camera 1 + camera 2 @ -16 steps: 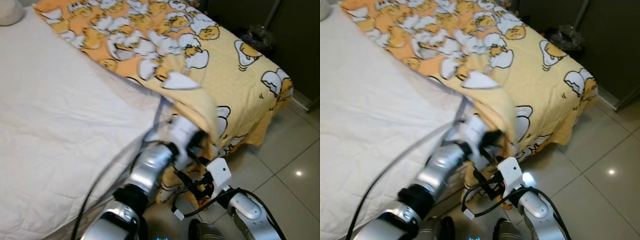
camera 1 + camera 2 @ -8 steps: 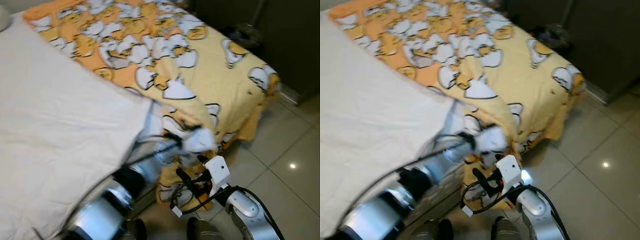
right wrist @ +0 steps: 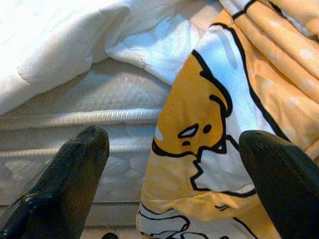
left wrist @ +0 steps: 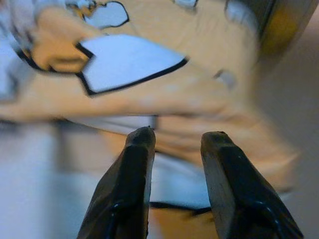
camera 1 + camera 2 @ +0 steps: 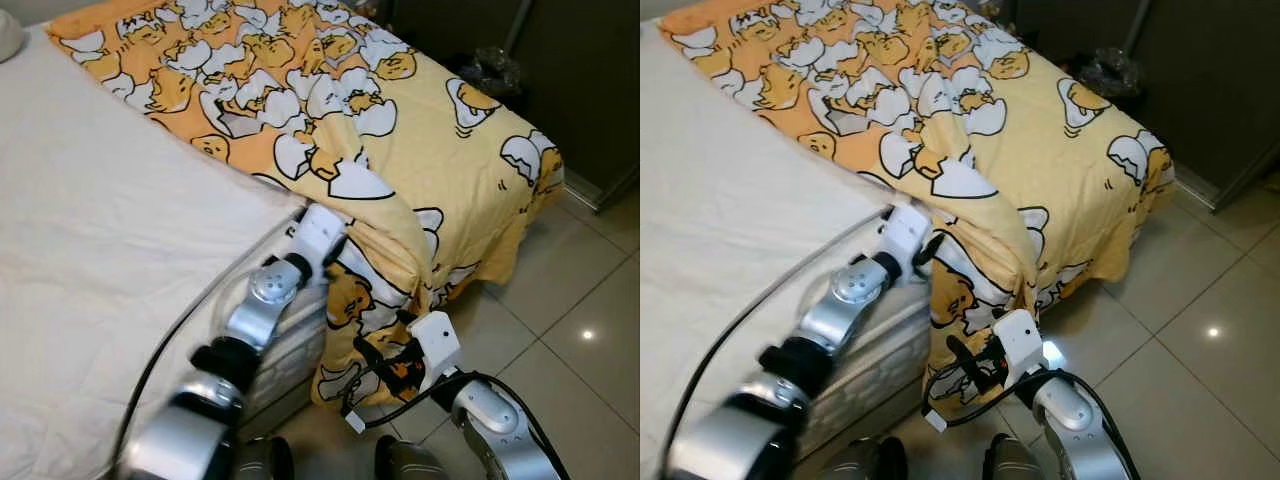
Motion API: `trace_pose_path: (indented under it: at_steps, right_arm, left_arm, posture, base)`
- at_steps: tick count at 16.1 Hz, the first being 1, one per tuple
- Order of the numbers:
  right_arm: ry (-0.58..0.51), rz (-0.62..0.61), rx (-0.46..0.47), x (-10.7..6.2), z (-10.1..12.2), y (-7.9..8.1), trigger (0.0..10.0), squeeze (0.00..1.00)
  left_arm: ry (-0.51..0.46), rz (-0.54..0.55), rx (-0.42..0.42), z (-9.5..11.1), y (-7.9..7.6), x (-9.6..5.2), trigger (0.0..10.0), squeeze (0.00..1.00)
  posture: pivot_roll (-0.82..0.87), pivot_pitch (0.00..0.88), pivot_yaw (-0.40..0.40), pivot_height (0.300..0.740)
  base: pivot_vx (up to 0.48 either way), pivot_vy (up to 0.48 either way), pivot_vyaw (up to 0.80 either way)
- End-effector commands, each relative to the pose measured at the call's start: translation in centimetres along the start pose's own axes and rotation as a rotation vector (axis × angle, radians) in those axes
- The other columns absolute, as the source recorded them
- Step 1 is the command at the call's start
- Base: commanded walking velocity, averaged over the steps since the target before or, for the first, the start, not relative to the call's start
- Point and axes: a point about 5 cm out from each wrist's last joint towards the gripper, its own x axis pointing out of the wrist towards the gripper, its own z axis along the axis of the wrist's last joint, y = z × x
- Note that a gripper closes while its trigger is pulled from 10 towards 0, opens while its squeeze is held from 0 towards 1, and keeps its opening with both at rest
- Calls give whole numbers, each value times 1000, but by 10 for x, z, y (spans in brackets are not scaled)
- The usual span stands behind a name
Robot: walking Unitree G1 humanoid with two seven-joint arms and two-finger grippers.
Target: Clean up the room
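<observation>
From the head views, the yellow egg-print blanket [image 5: 400,130] covers the far end of the bed [image 5: 90,260], one corner drooping off the mattress edge toward the floor. The left gripper [image 5: 335,238] sits right at that folded edge, on the bed's near side.

Left wrist view: both fingers [image 4: 129,189] spread, nothing between them, blurred blanket just ahead.

Right wrist view: the right gripper [image 3: 174,164] gapes wide, facing the hanging corner beside the mattress.

It's soft, light, floppy cloth, likely to slide and bunch, so pinch a thick fold at the hem.
</observation>
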Motion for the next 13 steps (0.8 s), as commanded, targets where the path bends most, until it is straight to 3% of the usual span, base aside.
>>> trace_pose_path:
  at_steps: [1, 2, 3, 4, 5, 9, 13]
  right_arm:
    - [2, -15, -5, -1, -1, -3, 10000, 0]
    - [3, -15, -7, -2, -1, -4, 10000, 0]
    - [3, -14, -8, -3, -1, -4, 10000, 0]
    - [5, -15, -12, -4, -1, -5, 10000, 0]
    - [7, -16, -14, -5, -1, -6, 10000, 0]
    - [2, -21, -16, -6, 2, -6, 10000, 0]
    - [-23, -66, -4, -12, 5, -8, 10000, 0]
  left_arm:
    - [22, 7, -126, -13, 2, -5, 10000, 0]
    - [69, 34, -200, -28, 4, -7, 10000, 0]
    - [73, 30, -239, -30, 3, -8, 10000, 0]
    - [54, 33, -309, -28, 3, -6, 10000, 243]
    - [32, 9, -310, -24, 1, -4, 10000, 1000]
    - [55, -5, -271, -18, -7, 6, 10000, 1000]
    - [92, 31, -378, -24, -7, 9, 10000, 1000]
  posture:
    - [-224, 118, 55, 731]
    - [-232, 122, 46, 731]
    - [-233, 123, 46, 731]
    - [-235, 124, 40, 731]
    - [-241, 127, 35, 731]
    - [-251, 136, 33, 731]
    - [-271, 162, 29, 731]
  base:
    - [0, 0, 0]
    - [0, 0, 0]
    - [0, 0, 0]
    - [0, 0, 0]
    - [0, 0, 0]
    - [0, 0, 0]
    - [0, 0, 0]
